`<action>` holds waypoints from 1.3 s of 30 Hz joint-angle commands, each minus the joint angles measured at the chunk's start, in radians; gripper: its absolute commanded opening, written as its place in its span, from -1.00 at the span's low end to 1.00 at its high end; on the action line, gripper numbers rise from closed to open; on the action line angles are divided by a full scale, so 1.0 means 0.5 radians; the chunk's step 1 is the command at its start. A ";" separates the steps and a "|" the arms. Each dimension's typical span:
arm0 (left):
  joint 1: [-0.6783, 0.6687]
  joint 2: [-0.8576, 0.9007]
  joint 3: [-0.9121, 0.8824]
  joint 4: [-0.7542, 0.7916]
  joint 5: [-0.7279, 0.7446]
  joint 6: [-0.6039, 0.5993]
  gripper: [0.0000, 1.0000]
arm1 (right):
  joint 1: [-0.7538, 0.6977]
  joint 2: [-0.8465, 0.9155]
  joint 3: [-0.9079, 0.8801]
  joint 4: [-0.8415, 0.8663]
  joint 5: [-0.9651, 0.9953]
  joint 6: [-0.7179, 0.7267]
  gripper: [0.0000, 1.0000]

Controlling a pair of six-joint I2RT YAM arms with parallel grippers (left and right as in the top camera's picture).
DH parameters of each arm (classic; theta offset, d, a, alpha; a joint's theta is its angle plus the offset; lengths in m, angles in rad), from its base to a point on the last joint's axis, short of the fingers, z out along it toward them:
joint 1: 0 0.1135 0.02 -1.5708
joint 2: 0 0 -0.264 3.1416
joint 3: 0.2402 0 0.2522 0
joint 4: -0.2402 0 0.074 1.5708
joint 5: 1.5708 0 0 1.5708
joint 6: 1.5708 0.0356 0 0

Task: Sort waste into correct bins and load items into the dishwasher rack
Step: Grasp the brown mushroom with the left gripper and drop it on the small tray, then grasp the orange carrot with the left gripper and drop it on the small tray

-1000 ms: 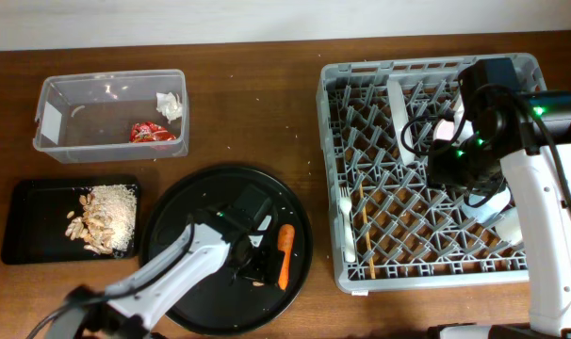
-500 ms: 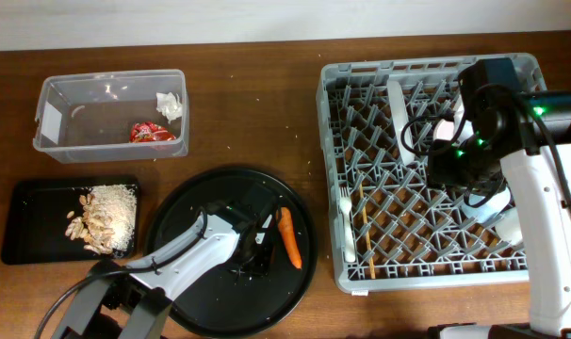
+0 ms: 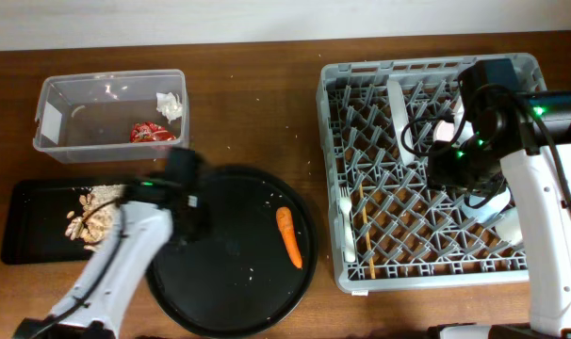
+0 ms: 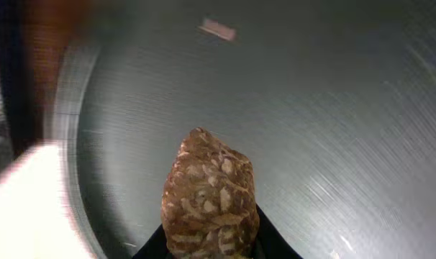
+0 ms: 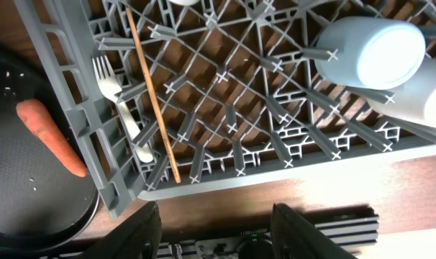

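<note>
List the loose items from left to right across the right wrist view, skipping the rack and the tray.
carrot → white fork → wooden stick → light-blue cup → white cup

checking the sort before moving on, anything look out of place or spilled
The carrot lies loose on the round black tray, in neither bin, and a pale crumb sits on that tray too. The left end effector grips a nut shell. The rack looks orderly.

Open worktop (image 3: 257,104) lies at 12 o'clock from the round tray (image 3: 238,301). At 3 o'clock the rack (image 3: 331,179) wall stands close, with the carrot (image 3: 287,237) just inside the tray's rim.
</note>
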State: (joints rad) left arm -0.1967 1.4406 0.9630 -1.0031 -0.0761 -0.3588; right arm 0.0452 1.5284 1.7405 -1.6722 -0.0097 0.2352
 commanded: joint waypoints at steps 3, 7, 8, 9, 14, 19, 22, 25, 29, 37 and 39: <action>0.752 -0.032 0.033 0.121 -0.032 -0.021 -0.62 | -0.014 -0.037 -0.003 -0.011 -0.011 -0.005 0.06; 1.207 -0.032 0.032 0.231 -0.018 -0.153 -0.60 | -0.014 -0.037 -0.003 -0.017 -0.011 -0.005 0.05; 1.250 -0.032 0.032 0.249 -0.020 -0.167 -0.59 | -0.014 -0.037 -0.003 -0.016 -0.011 -0.005 0.06; 1.293 -0.030 0.032 0.275 -0.021 -0.179 -0.59 | -0.014 -0.037 -0.003 -0.017 -0.011 -0.005 0.05; 1.344 -0.001 0.032 0.312 -0.039 -0.201 -0.44 | -0.014 -0.037 -0.003 -0.025 -0.011 -0.005 0.06; 1.344 0.124 0.031 0.351 -0.060 -0.201 -0.42 | -0.014 -0.037 -0.003 -0.039 -0.011 -0.005 0.05; 1.344 0.162 0.031 0.336 -0.028 -0.201 -0.42 | -0.014 -0.037 -0.003 -0.038 -0.011 -0.005 0.06; 1.341 0.155 0.044 0.338 0.220 -0.187 -0.31 | -0.014 -0.037 -0.003 -0.038 -0.011 -0.005 0.05; 1.294 0.068 0.104 0.309 0.645 -0.048 -0.03 | -0.014 -0.037 -0.003 -0.029 -0.011 -0.005 0.06; 0.273 0.017 0.103 0.303 0.661 -0.008 0.25 | -0.014 -0.037 -0.003 -0.023 -0.011 -0.005 0.06; -0.051 0.063 0.103 0.412 0.662 -0.140 0.30 | -0.014 -0.037 -0.003 -0.024 -0.011 -0.005 0.06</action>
State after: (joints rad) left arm -0.0902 1.4651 1.0008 -0.8314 0.2470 -0.3817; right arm 0.0452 1.5284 1.7405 -1.6833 -0.0097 0.2340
